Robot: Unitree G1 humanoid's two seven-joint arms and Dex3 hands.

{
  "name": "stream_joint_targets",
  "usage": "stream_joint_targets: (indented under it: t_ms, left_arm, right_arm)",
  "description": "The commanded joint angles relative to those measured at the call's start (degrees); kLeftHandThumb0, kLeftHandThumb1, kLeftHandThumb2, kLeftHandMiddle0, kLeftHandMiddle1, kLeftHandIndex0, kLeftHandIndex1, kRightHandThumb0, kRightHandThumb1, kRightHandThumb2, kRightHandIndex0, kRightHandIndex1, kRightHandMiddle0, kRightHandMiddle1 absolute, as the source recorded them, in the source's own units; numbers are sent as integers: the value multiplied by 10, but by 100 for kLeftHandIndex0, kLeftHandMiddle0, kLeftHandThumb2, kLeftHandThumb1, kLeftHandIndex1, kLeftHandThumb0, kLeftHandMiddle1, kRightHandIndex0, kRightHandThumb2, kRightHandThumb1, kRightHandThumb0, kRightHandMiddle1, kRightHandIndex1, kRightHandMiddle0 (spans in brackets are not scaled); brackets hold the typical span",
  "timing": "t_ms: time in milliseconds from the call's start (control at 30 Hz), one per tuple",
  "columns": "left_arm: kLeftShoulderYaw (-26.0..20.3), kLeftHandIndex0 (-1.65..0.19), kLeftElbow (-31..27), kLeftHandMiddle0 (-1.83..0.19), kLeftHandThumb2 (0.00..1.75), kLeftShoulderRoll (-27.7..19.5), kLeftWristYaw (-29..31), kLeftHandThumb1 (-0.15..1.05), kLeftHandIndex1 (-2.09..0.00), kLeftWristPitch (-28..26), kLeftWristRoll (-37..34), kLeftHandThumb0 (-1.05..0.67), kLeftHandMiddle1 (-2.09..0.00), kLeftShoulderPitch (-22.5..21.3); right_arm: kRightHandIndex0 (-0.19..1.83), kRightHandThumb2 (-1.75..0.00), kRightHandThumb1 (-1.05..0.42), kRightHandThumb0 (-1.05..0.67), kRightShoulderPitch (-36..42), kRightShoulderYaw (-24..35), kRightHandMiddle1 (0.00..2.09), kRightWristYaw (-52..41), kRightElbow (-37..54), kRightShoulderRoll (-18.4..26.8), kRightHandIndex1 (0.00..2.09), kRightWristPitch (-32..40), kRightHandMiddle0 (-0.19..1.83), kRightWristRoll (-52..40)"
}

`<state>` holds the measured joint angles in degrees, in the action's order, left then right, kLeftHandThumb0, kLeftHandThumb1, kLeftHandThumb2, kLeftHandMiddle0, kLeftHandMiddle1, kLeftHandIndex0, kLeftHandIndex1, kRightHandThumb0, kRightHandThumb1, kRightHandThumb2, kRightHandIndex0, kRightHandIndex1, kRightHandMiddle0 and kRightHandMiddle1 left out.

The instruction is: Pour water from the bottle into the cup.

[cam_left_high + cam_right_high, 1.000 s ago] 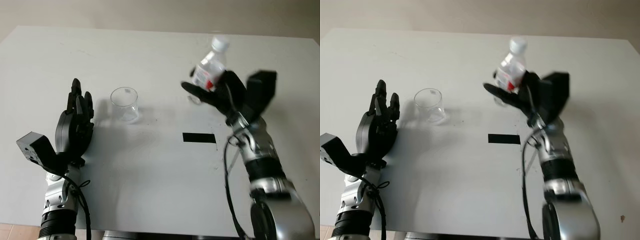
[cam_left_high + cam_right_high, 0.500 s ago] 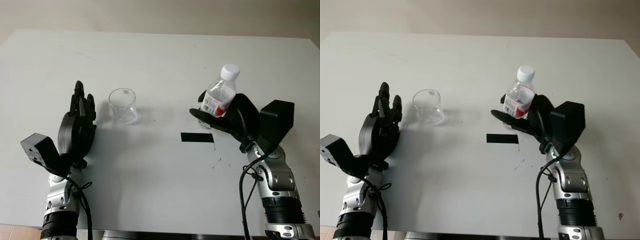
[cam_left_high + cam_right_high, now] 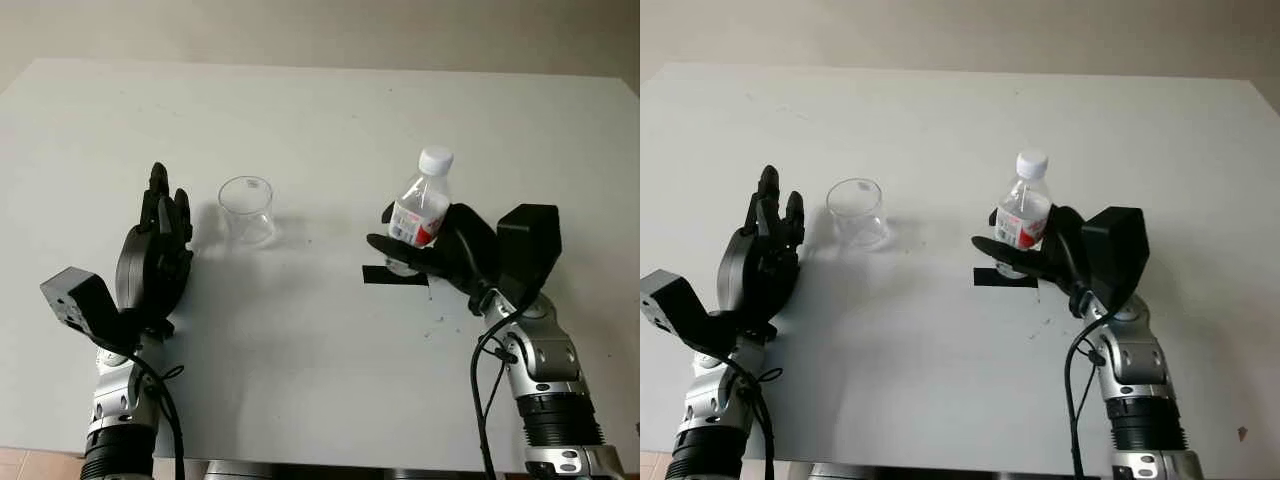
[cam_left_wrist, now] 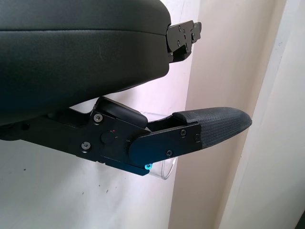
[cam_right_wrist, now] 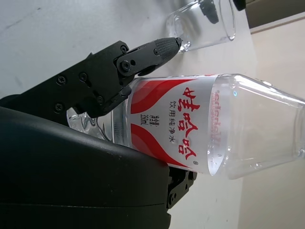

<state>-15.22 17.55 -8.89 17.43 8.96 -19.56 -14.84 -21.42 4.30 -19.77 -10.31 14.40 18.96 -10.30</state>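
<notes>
White surface (image 3: 320, 110) carries the whole workspace, with a pale wall behind it; a black tape mark (image 3: 385, 276) lies at centre-right. Right hand (image 3: 440, 255) has its fingers (image 5: 143, 55) closed around the bottle (image 3: 420, 205) at the label; the bottle stands nearly upright, white cap (image 3: 435, 159) on, its base at or just above the tape mark (contact with the surface cannot be told). A second ago the bottle was raised and tilted further back on the surface; it has since come down and toward the robot; judged state: the pour is over or not begun, and the bottle is being set down. Cup (image 3: 247, 209) stands upright, well apart from the bottle, just beside the left hand (image 3: 152, 262); the left hand is open, holding nothing. Water level in the cup cannot be told.
</notes>
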Motion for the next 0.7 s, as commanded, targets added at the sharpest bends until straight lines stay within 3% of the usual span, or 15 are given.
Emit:
stream_joint_targets:
  t_ms: [0, 467, 667]
  left_arm:
    - [-2, 19, 0, 19, 64, 5, -1, 105, 0, -7, -5, -87, 0, 17]
    - [-6, 19, -5, 19, 65, -5, 3, 105, 0, -12, -9, -85, 0, 19]
    - [-9, 19, -3, 19, 64, -6, 4, 105, 0, -11, -8, -85, 0, 18]
  right_arm:
    - [129, -24, -105, -33, 1, 0, 209, -1, -12, -6, 209, 13, 75, -5]
    - [136, -26, -105, -34, 28, -7, 209, 7, -3, -22, 209, 13, 79, -5]
    - [135, -26, -105, -35, 44, -26, 209, -5, -1, -10, 209, -26, 79, 20]
